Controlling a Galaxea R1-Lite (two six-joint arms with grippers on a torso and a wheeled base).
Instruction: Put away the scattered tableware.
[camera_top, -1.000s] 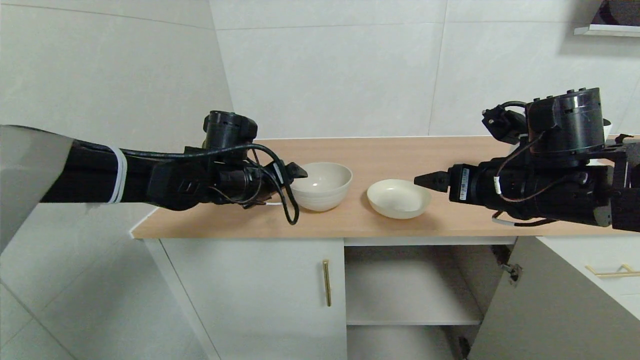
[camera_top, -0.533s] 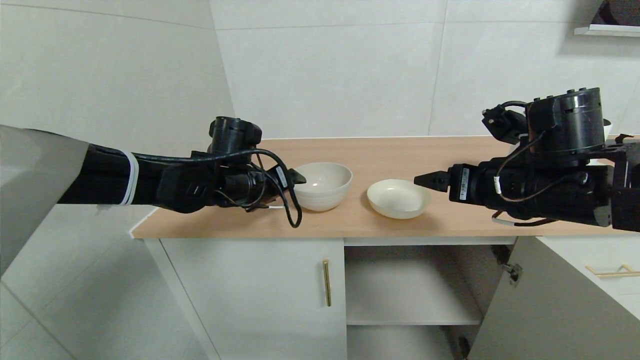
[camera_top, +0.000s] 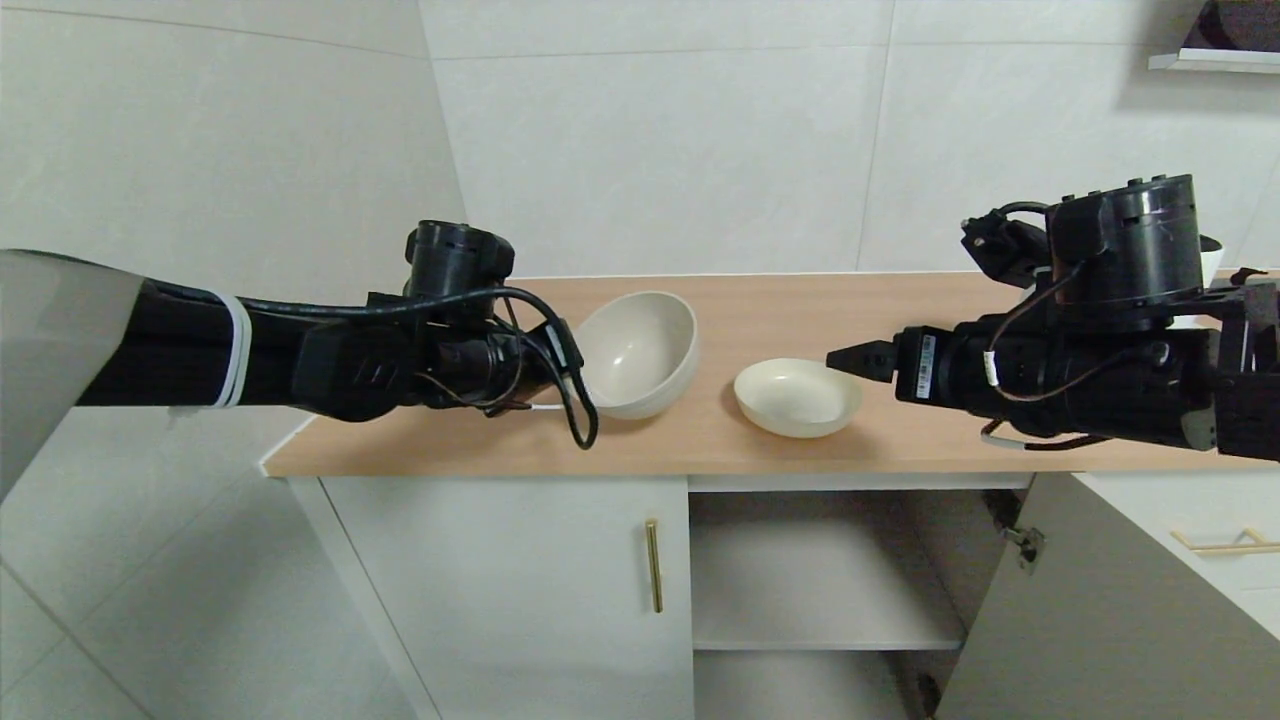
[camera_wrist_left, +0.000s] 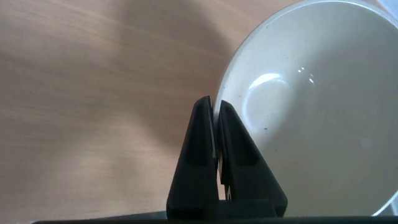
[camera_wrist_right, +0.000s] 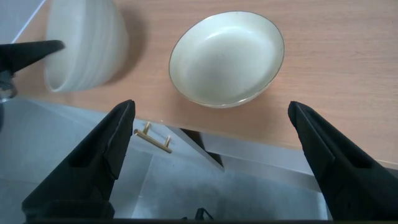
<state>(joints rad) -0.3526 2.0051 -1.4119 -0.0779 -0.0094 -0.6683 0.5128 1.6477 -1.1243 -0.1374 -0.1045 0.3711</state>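
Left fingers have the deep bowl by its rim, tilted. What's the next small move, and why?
Probably lift the deep bowl straight up a little: the left gripper is shut on its rim, and the tilted bowl's underside seems to touch the counter. Clearing it avoids dragging toward the open cabinet.

The shallow bowl (camera_wrist_right: 227, 59) lies on the counter (camera_wrist_right: 336, 62); the deep bowl (camera_wrist_right: 87, 43) beside it looks tilted.

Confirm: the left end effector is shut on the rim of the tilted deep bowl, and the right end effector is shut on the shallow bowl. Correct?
Not quite. The right end effector is open, not shut on the shallow bowl: the right wrist view shows it spread wide, with the bowl on the counter. The left end effector is shut on the rim of the tilted deep bowl.
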